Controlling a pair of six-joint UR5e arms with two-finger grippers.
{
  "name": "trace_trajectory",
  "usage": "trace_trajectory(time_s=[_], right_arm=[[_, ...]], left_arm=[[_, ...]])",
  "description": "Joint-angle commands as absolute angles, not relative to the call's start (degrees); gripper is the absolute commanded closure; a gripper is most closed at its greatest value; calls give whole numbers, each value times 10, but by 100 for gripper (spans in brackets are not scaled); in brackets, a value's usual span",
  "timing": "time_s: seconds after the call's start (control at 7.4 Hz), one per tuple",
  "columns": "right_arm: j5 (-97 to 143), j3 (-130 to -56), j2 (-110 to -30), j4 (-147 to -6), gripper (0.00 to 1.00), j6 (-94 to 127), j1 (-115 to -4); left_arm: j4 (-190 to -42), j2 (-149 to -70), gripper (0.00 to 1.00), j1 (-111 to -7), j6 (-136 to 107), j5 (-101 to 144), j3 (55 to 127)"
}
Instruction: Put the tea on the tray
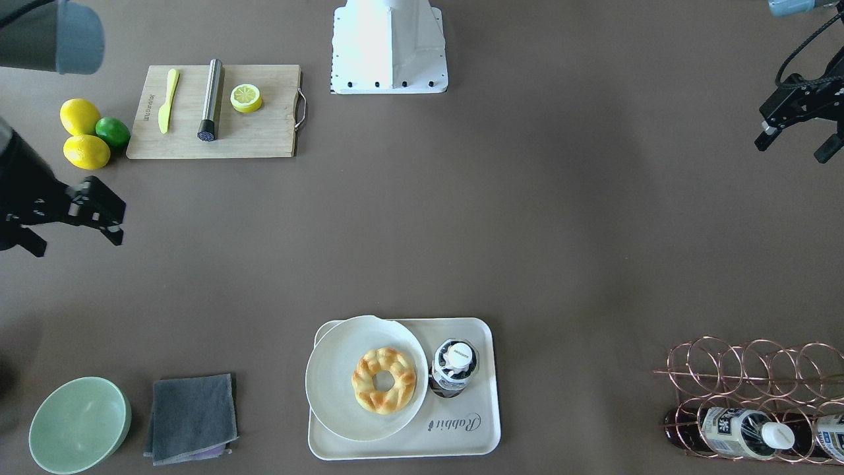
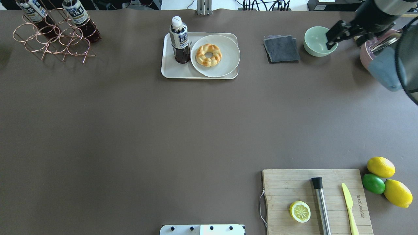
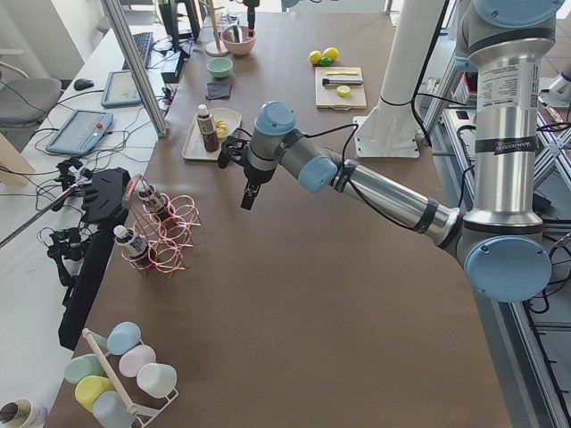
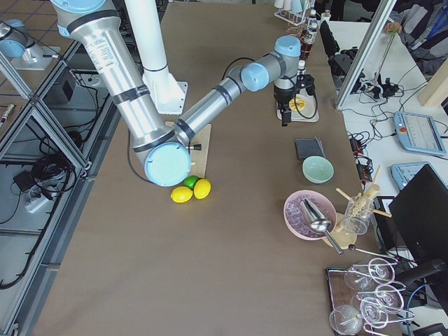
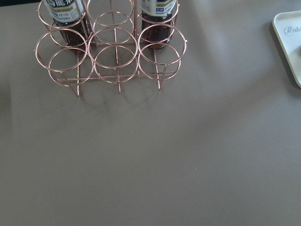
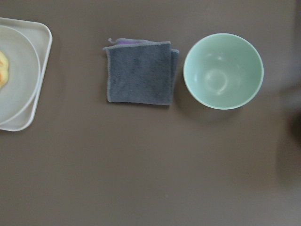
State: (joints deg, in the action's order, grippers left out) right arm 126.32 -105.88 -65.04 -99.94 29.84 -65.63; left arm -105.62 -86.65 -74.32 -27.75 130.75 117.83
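Observation:
A tea bottle [image 1: 453, 366] with a white cap stands upright on the cream tray [image 1: 475, 435], beside a round white plate [image 1: 336, 396] that holds a ring pastry. The bottle [image 2: 179, 39] and tray [image 2: 176, 70] also show in the overhead view. Two more tea bottles [image 2: 76, 13] lie in a copper wire rack [image 2: 52, 39]. My left gripper [image 1: 794, 148] is open and empty, high above the table, well away from the tray. My right gripper [image 1: 76, 241] is open and empty, above the green bowl's side of the table.
A green bowl [image 2: 316, 40] and a folded grey cloth [image 2: 281, 49] lie to the right of the tray. A wooden board [image 2: 294, 186] carries a lemon half, a metal rod and a yellow knife. Two lemons and a lime [image 2: 374, 183] lie beside it.

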Motion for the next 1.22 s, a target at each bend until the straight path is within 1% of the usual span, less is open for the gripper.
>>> trace_trajectory(time_s=[0.0, 0.27, 0.41, 0.54, 0.68, 1.08], right_arm=[[1316, -1020, -772, -1000, 0, 12, -813], [1333, -909, -774, -1000, 0, -166, -914], [1328, -878, -776, -999, 0, -206, -939], [1324, -855, -784, -998, 0, -236, -961], [1320, -849, -787, -998, 0, -281, -988], [1319, -858, -802, -994, 0, -286, -1010]], left_arm=[[-1042, -854, 3, -744, -239, 1328, 1165], [-935, -846, 3, -811, -62, 1366, 1156], [-861, -846, 3, -857, 16, 1366, 1156], [-824, -840, 3, -898, 98, 1366, 1134], [-824, -823, 3, -958, 158, 1370, 1103], [-831, -788, 3, -974, 156, 1378, 1116]])
